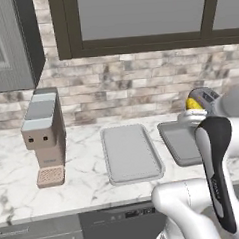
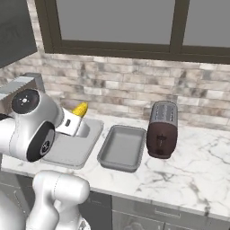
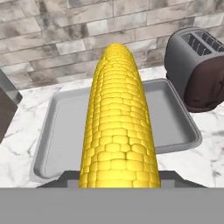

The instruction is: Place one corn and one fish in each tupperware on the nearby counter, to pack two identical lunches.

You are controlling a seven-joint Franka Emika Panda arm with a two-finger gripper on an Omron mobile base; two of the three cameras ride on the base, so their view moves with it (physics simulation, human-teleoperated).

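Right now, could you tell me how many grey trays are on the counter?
2: one tray lies nearer the coffee machine, the other tray beside the toaster.

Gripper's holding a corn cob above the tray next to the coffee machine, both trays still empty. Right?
Not quite. The gripper does hold the corn cob, and both trays are empty, but it hangs high between the two trays, not above either one. The hand view shows it.

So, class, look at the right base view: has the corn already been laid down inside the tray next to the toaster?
No. That tray beside the toaster lies bare, and the corn is up at the gripper.
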